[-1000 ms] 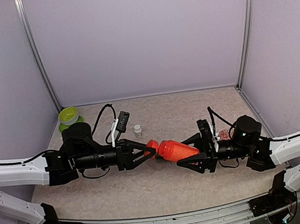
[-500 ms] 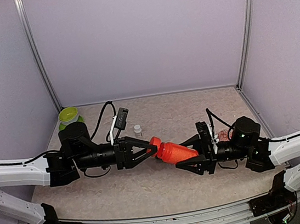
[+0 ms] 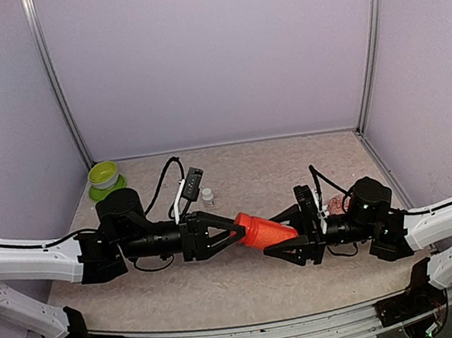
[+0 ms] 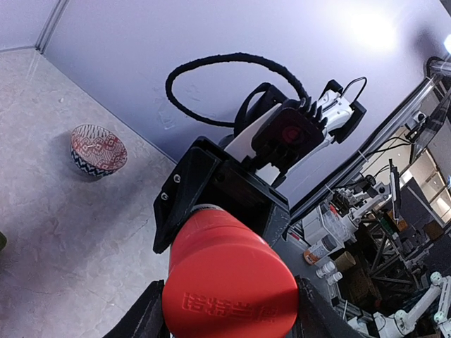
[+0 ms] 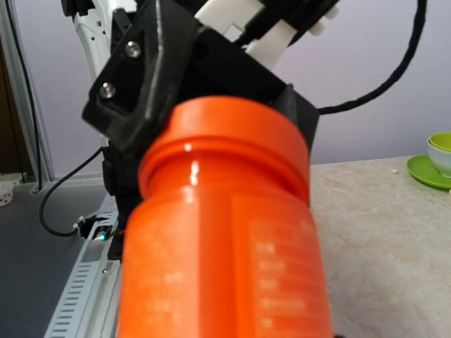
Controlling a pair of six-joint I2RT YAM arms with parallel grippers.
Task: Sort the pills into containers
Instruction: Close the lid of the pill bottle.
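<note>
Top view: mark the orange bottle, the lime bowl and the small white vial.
orange bottle (image 3: 261,229), top view, middle of its body.
lime bowl (image 3: 103,173), top view, bare inside of the bowl.
white vial (image 3: 207,195), top view, its top end.

The orange bottle (image 3: 263,231) filled the gap between the left claw (image 3: 236,233) and the right claw (image 3: 271,232), so nothing could pass there. A small white bottle (image 3: 207,195) stood near the left claw, on its far side. Open table (image 3: 250,287) lay in front of both claws.
</note>
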